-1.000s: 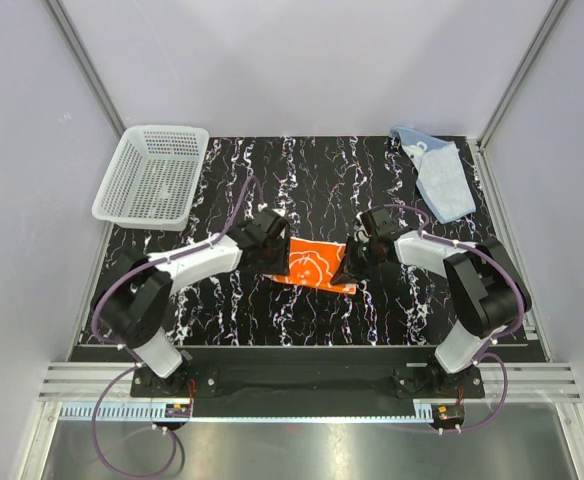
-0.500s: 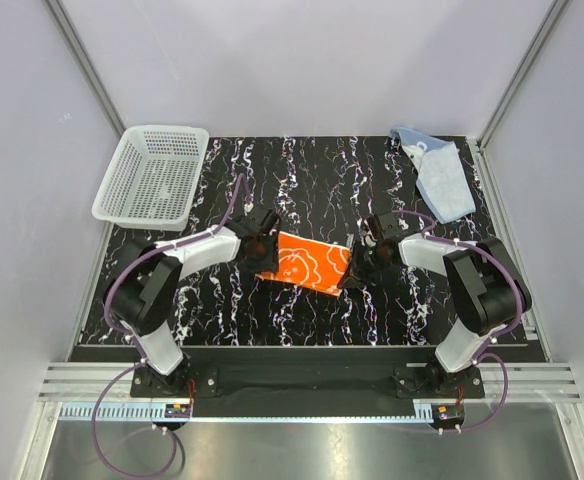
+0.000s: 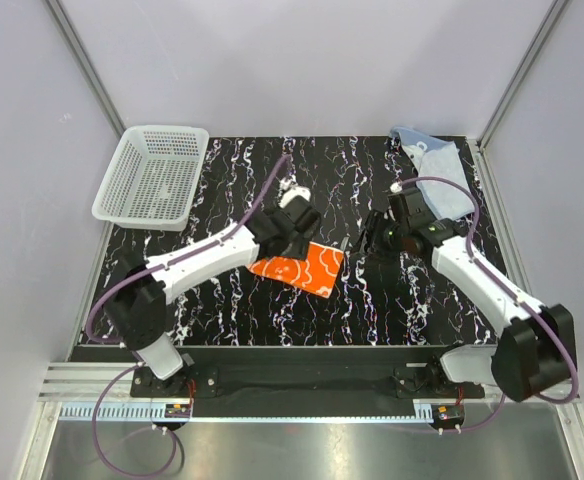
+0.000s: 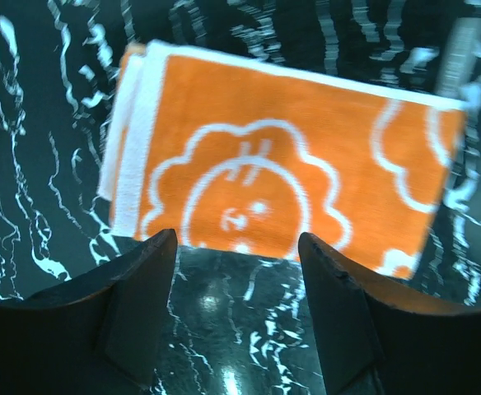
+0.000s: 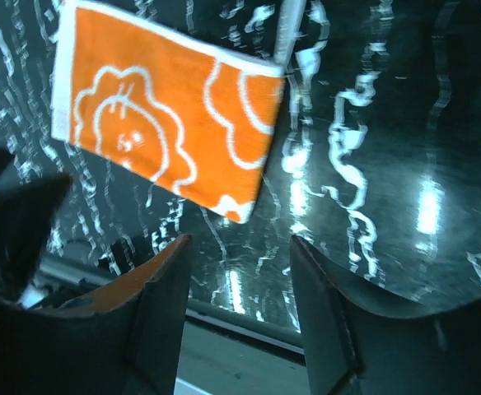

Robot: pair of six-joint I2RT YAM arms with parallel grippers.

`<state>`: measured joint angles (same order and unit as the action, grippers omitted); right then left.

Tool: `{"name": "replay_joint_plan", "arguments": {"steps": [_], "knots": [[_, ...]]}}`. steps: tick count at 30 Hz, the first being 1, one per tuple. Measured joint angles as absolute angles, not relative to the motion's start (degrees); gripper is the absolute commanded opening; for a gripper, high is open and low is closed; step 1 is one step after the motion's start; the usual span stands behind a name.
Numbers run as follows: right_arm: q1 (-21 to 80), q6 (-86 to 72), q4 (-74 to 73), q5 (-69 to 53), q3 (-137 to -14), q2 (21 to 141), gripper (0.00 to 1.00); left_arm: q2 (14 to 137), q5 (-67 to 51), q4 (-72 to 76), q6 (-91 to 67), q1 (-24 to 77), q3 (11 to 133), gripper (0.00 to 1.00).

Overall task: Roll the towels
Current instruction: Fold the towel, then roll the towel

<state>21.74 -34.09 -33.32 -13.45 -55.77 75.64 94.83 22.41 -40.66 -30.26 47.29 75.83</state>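
The orange towel point(image 3: 302, 268) lies flat and folded on the black marbled table, white cartoon prints up. It also shows in the left wrist view, orange towel point(image 4: 290, 177), and in the right wrist view, orange towel point(image 5: 162, 123). My left gripper point(image 3: 300, 236) hovers over its far edge, open, with only table between the fingers point(image 4: 133, 288). To the towel's right, my right gripper point(image 3: 370, 240) is open and holds nothing. The light blue towel point(image 3: 442, 178) lies crumpled at the far right corner, away from both grippers.
A white mesh basket point(image 3: 152, 180) stands at the far left corner of the table point(image 3: 232, 320). Grey walls and metal frame rails close in the sides. The table's near edge and rail point(image 5: 249, 329) show under the right gripper.
Both grippers have opened and lifted off the orange towel. The left arm has reached further out, over the towel's far edge. The right gripper has drawn back to the right. The towel now lies flat.
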Motion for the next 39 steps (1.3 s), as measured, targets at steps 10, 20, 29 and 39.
{"name": "replay_joint_plan", "arguments": {"steps": [10, 20, 29, 39], "knots": [[21.52, -39.7, -41.54, 3.86, -50.72, 59.27, 0.57, 102.85, 24.69, -39.51, -29.39, 61.95, 79.7, 0.64], [21.37, -42.74, -44.56, 8.14, -49.15, 54.54, 0.57, 113.43, 24.47, -39.22, -29.85, 66.83, 83.81, 0.62], [21.37, -43.29, -44.86, 8.03, -47.55, 56.34, 0.57, 116.6, 24.99, -39.38, -30.52, 67.99, 83.9, 0.6], [21.37, -43.33, -44.84, 8.03, -47.55, 56.9, 0.57, 117.49, 25.74, -36.51, -31.4, 68.07, 83.29, 0.37]]}}
